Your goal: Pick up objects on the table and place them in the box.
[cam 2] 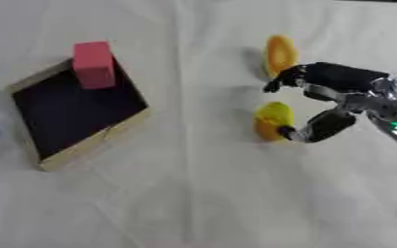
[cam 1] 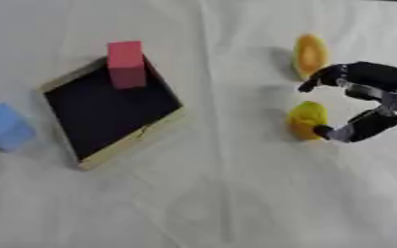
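Note:
A shallow wooden box (cam 1: 137, 137) with a dark floor lies tilted at the left. A red block (cam 1: 126, 63) stands at its far corner. A blue block (cam 1: 5, 127) sits on the cloth left of the box. Two yellow-orange pieces lie at the right: one far (cam 1: 310, 54), one nearer (cam 1: 306, 119). My right hand (cam 2: 354, 99) comes in from the right edge, open, its fingers spread around the right side of the nearer yellow piece. The thumb tip (cam 2: 288, 131) is at that piece's lower edge; whether it touches I cannot tell. My left hand shows in no view.
A white wrinkled cloth (cam 1: 227, 193) covers the whole table. A wide stretch of bare cloth lies in front of the box and between the box and the yellow pieces.

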Robot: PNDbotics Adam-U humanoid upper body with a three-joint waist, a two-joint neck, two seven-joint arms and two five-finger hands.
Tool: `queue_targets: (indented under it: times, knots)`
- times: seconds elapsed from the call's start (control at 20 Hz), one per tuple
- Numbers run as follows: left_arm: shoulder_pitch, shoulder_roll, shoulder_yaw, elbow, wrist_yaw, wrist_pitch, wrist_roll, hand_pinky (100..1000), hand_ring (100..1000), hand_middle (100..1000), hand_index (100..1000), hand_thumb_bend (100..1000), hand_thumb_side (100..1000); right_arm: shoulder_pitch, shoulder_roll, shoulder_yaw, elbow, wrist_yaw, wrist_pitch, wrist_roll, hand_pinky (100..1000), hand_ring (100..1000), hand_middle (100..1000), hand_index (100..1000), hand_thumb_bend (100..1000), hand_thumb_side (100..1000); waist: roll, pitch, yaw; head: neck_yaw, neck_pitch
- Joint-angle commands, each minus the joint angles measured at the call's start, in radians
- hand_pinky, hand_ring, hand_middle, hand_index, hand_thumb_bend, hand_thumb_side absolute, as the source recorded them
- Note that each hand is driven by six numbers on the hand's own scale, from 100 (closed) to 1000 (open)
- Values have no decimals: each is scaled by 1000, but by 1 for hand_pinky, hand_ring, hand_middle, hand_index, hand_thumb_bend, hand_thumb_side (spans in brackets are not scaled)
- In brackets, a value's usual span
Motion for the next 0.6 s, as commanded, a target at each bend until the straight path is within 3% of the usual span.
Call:
queue_targets:
  times: [0.05,0.25,0.4,0.45,0.6]
  knots:
    - [-11,11,2,-15,7,-2,-2,693,651,608,765,100,583,-13,-15,-9,18,14,-2,-4,897,897,678,821,319,217,2,-1,1,1,-9]
    - [-13,10,1,-15,6,-2,-2,693,651,608,765,100,583,-15,-8,-7,35,17,-2,-12,889,859,604,762,259,217,1,1,1,1,-9]
    - [-13,10,1,-15,6,-2,-2,693,651,608,765,100,583,-16,-3,-8,45,5,4,-25,885,832,553,708,171,178,1,2,2,2,-8]
    - [-14,9,1,-15,6,-2,-2,693,651,608,765,100,583,-16,-1,-8,47,-4,7,-29,882,815,535,690,100,151,1,2,2,1,-7]
    - [-14,9,1,-15,6,-2,-3,694,651,608,764,100,584,-17,0,-8,48,-34,18,-44,876,790,503,654,100,211,-1,1,1,-1,-4]
